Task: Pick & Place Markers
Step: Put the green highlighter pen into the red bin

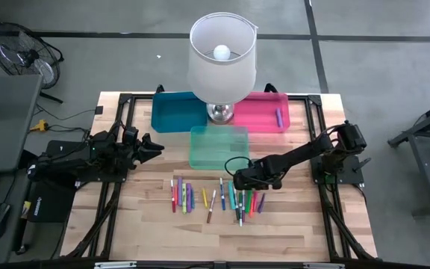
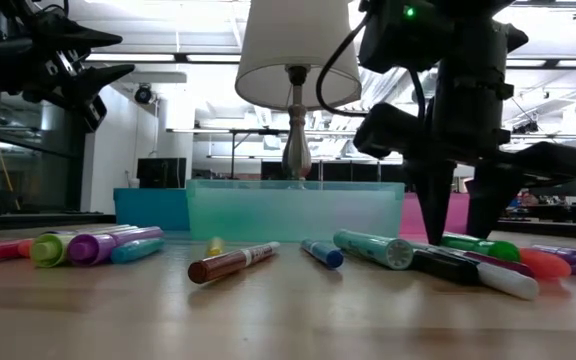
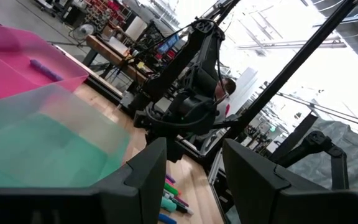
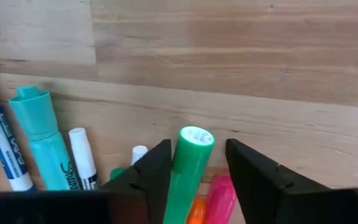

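Several markers lie flat on the wooden table in two loose groups, a left group (image 1: 181,196) and a right group (image 1: 239,200). My right gripper (image 1: 238,181) is down over the right group, open, fingers pointing down (image 2: 460,232). In the right wrist view its fingers stand on either side of a green marker (image 4: 188,171) that lies on the table along the gap. One purple marker (image 1: 279,116) lies in the pink bin (image 1: 267,101). My left gripper (image 1: 157,147) hangs open above the table's left side, apart from everything. My right gripper straddles the green marker's capped end (image 4: 194,138) from above, pointing down. One finger (image 4: 157,171) stands right beside the marker's side and the other leaves a clear gap. Whether the near finger touches it, I cannot tell. The marker lies flat on the table.
A blue bin (image 1: 176,112), the pink bin and a teal bin (image 1: 219,147) stand at the far middle of the table. A lamp (image 1: 222,56) rises between them and hides part of them from above. Bare wood (image 1: 290,224) lies near the front edge.
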Controlling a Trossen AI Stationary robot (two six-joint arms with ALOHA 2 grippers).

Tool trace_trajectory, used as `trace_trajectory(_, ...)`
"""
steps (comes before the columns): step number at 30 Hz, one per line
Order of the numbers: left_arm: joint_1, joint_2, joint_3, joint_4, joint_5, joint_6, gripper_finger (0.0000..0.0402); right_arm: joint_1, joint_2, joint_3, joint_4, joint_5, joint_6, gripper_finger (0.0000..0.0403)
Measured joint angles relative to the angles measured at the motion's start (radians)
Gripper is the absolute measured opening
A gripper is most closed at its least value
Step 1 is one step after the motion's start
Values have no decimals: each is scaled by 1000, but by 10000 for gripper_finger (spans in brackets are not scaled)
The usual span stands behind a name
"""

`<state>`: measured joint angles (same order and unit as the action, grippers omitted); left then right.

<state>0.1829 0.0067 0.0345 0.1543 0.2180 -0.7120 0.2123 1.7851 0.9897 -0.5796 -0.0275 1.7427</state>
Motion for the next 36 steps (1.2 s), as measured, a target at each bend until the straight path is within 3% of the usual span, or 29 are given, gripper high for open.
trace_trajectory(9, 0, 0, 0, 0, 0, 0, 156, 0, 2, -1, -20, -12, -37, 65)
trace_trajectory(25, 0, 0, 0, 0, -2, 0, 156, -41, -76, -7, -64, -5, -105, 64)
trace_trajectory(36, 0, 0, 0, 0, -3, 0, 156, -104, -267, -6, -221, 52, -169, 64)
